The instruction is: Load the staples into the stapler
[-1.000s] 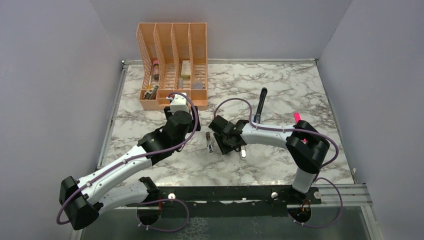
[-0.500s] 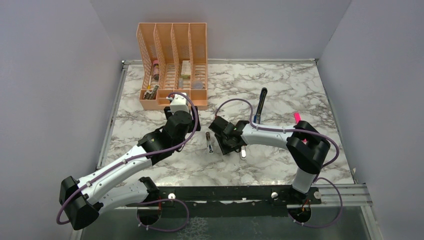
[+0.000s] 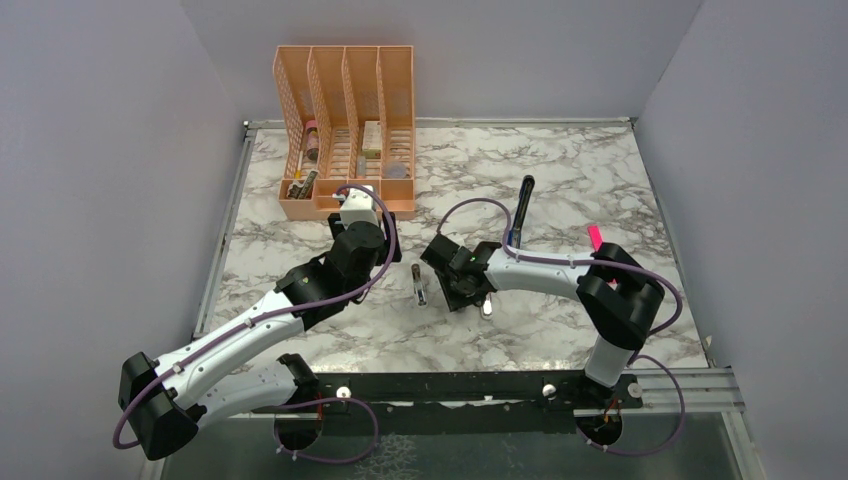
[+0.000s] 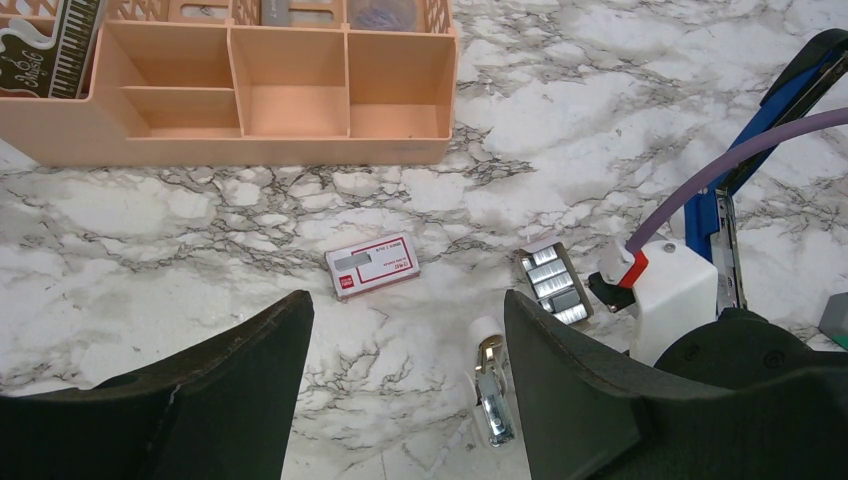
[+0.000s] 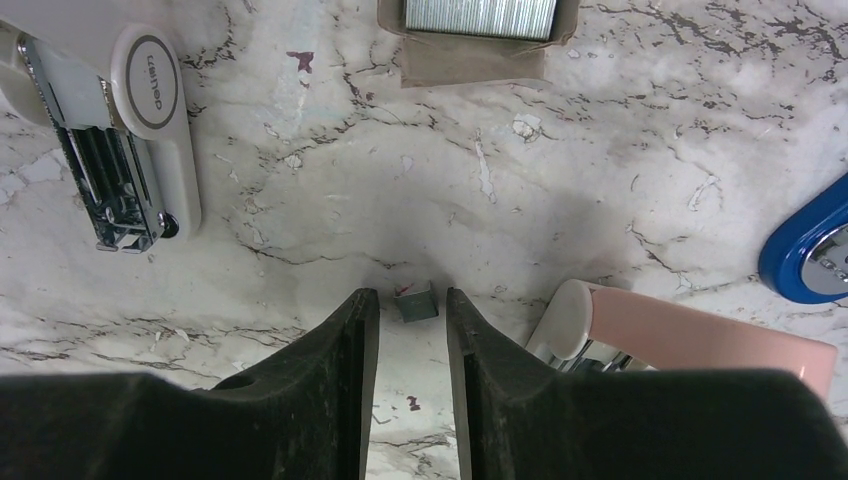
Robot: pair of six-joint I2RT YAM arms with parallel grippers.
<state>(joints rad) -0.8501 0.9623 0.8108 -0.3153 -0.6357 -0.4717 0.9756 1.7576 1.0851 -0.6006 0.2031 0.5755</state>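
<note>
Left wrist cam: our left gripper (image 4: 405, 330) gapes wide, small reddish-pink staples box (image 4: 372, 267) just ahead, toward the far-left corner of the marble desk (image 4: 200, 230). The slim blue-black stapler (image 4: 712, 215) stands mid-desk. Our right gripper (image 5: 412, 305) looks nearly pinched, and we can't tell if it grips anything.

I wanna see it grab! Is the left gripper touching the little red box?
Apart. Left wrist view: marble shows all around the red staple box, clear of the open left gripper.

Stapler (image 4: 805, 75) blue, black; staples (image 4: 372, 267) reddish-pink, pale label; table (image 4: 600, 90) white, grey-veined; organiser (image 4: 250, 150) peach.
</note>
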